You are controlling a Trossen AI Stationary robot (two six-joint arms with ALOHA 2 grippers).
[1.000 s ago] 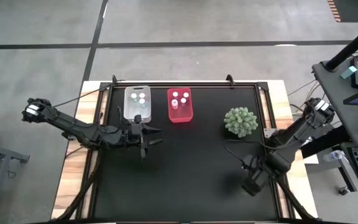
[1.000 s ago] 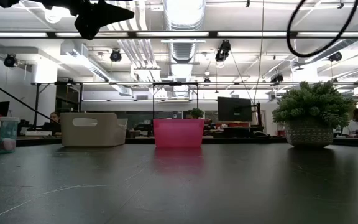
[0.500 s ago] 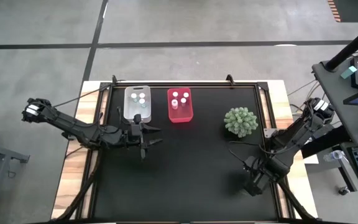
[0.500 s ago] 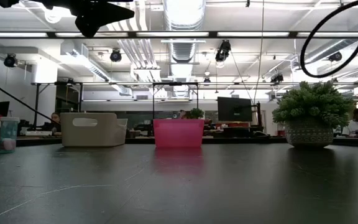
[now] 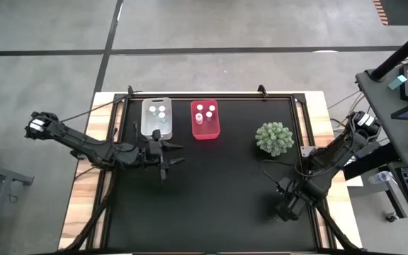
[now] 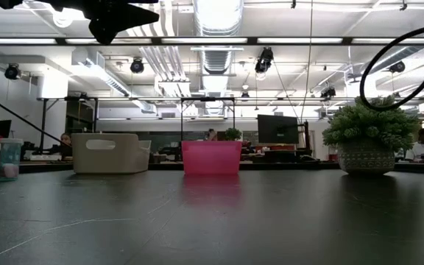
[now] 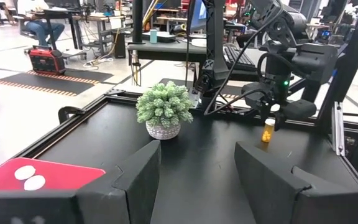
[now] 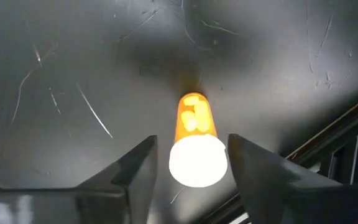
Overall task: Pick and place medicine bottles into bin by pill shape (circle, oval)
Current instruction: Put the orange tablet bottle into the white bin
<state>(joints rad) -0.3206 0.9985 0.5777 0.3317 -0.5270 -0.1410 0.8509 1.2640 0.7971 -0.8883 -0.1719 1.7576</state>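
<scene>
An amber-orange medicine bottle [image 8: 193,121] with a white cap stands on the black table near its near right corner; it also shows in the left wrist view [image 7: 266,132]. My right gripper [image 5: 287,209] is above it, pointing down and open. One finger stands on each side of the cap [image 8: 197,163], with a gap on both sides. In the high view my right gripper hides the bottle. My left gripper [image 5: 165,152] is open and empty, in front of the clear bin [image 5: 156,117]. The clear bin holds three white-capped bottles and the red bin [image 5: 205,119] four.
A green spiky plant in a pot [image 5: 274,138] stands at the right, farther back than my right gripper. The two bins stand side by side at the far middle of the table. The table's raised black rim [image 5: 304,152] runs close to my right arm.
My right arm has shifted slightly over the near right corner. Its cable loop has swung rightward in the low view. My left arm has kept still.
</scene>
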